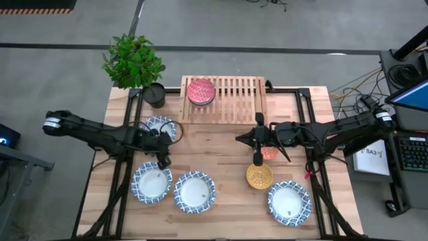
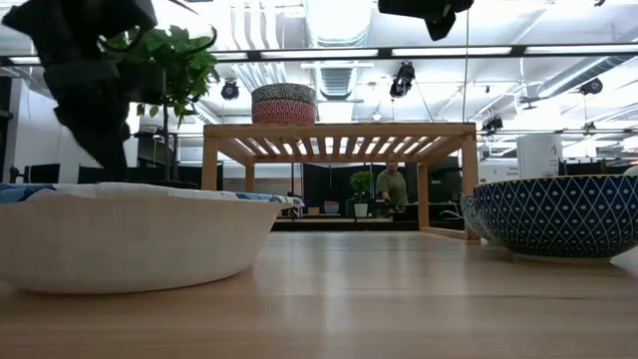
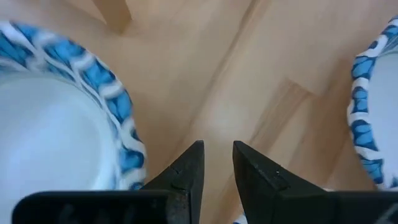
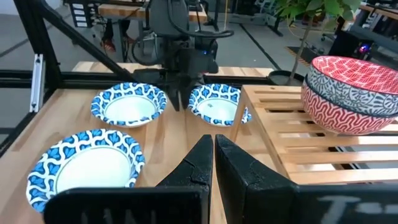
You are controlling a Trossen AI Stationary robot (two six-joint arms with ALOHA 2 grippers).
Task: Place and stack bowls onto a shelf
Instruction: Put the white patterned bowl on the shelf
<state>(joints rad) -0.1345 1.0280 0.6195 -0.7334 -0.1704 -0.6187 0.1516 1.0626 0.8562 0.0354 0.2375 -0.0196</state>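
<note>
Left gripper [image 1: 162, 161]: hangs over bare tabletop [image 1: 221, 144] with nothing between its fingers [image 3: 188, 171], which stand a little apart; the left wrist view shows plain wood in the gap.
Blue-rimmed bowl behind the left fingers [image 1: 161, 127]: lies toward the shelf side of the gripper, near it but not touched.
Blue-rimmed bowl at the front left [image 1: 151, 182]: sits just in front of the left fingertips, apart from them.
Second front bowl [image 1: 194, 191]: just beside the front left bowl, to the inner side of the left fingers, untouched.
Plant pot [image 1: 154, 95]: stands at the back beside the shelf's left end, well away from the left fingers.
Shelf [image 1: 234, 99]: stands at the back middle of the table, beyond both grippers.
Stacked bowls on the shelf [image 1: 200, 92]: a grey-patterned bowl with a pink inside nested in a red-patterned one, toward the shelf's left end, well apart from either pair of fingers.
Right gripper [image 1: 257, 159]: points nearly level in front of the shelf with its fingers [image 4: 198, 163] pressed together, holding nothing.
Orange bowl [image 1: 269, 152]: just beside the right fingers, partly hidden under the arm; not touched.
Yellow bowl [image 1: 259, 176]: directly below and in front of the right fingertips; not touched.
Blue-rimmed bowl at the front right [image 1: 289, 203]: farther forward and outward from the right fingers, clear of them.
</note>
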